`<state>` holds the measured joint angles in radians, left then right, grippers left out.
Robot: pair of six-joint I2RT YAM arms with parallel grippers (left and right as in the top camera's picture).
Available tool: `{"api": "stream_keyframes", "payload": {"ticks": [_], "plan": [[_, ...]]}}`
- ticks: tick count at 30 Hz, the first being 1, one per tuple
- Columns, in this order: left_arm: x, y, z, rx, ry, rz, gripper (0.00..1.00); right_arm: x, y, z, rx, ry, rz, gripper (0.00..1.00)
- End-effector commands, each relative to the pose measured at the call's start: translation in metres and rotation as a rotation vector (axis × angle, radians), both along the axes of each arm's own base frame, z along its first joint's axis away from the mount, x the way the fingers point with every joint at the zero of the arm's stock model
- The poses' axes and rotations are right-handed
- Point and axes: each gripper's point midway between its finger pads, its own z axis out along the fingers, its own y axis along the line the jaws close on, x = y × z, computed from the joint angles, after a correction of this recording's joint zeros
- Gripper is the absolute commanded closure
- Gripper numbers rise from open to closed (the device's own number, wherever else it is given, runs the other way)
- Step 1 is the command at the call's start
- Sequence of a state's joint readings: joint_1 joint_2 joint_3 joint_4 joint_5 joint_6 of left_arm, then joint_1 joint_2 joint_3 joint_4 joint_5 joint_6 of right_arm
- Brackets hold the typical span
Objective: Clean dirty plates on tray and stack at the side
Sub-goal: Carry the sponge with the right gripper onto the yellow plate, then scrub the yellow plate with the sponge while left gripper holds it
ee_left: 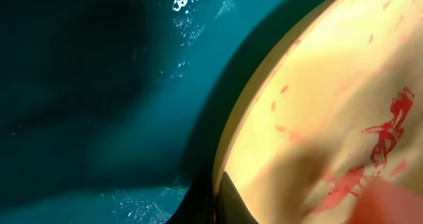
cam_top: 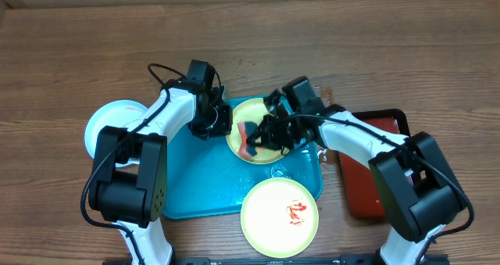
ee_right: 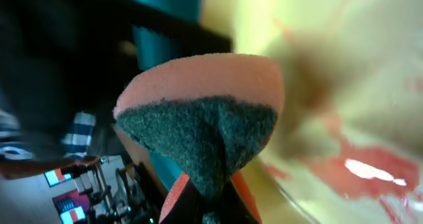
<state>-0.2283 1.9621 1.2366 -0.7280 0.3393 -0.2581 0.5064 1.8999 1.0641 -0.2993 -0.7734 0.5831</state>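
Large turquoise rectangular plastic tray is lying beneath both claws, with a wet film glinting on it. Smaller dark red black-rimmed tray is sitting outboard of the right claw, well apart.

Round lime-green-rimmed cream plastic plate is sitting between the two claws, with red sauce streaking it. A second lime-rimmed plate is lying behind the right claw toward the base, overhanging the tray's corner. Round pale blue-white plastic plate is resting on the table outboard of the left claw.

Judging the plates light, stiff and slick with water and sauce. They are likely to skate on the wet tray unless pinned, so the thin rim is looking like the best hold.

Left claw is narrow, appearing to pinch that rim, with one finger lying on the lip. Right claw is clamping a pink foam sponge with dark green scouring face. The sponge is soft and is bulging above the pinch. It is hanging over the plate; contact is unclear.

Both arms are reaching forward and bending inward, with the wrists pitching down and facing each other across the plate.
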Motion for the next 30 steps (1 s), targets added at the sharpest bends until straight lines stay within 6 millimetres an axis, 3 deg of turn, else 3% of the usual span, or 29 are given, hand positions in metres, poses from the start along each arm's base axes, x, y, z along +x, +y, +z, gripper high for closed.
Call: {"api": "stream_keyframes", "payload": {"ticks": [1,5,10,15,18,21,30], "plan": [[-0.015,-0.003,-0.014,-0.006,0.057,-0.028,0.96,0.006,-0.006,-0.012,-0.069,0.028,-0.041,0.96],[-0.019,-0.002,-0.014,-0.002,0.071,-0.035,0.96,0.015,-0.037,-0.030,-0.199,0.052,-0.131,0.96],[-0.020,-0.001,-0.014,-0.001,0.075,-0.042,0.96,0.029,-0.093,-0.052,-0.403,0.066,-0.255,0.96],[-0.021,-0.001,-0.014,0.000,0.078,-0.041,0.96,0.044,-0.120,-0.055,-0.496,-0.026,-0.242,0.96],[-0.021,-0.001,-0.014,0.000,0.079,-0.042,0.96,0.051,-0.105,-0.044,-0.485,-0.231,-0.008,0.96],[-0.021,-0.001,-0.014,0.000,0.078,-0.041,0.96,0.049,-0.087,-0.036,-0.493,-0.330,0.126,0.96],[-0.023,-0.001,-0.014,0.002,0.087,-0.041,0.96,0.027,-0.062,-0.038,-0.601,-0.463,0.351,0.96]]}}
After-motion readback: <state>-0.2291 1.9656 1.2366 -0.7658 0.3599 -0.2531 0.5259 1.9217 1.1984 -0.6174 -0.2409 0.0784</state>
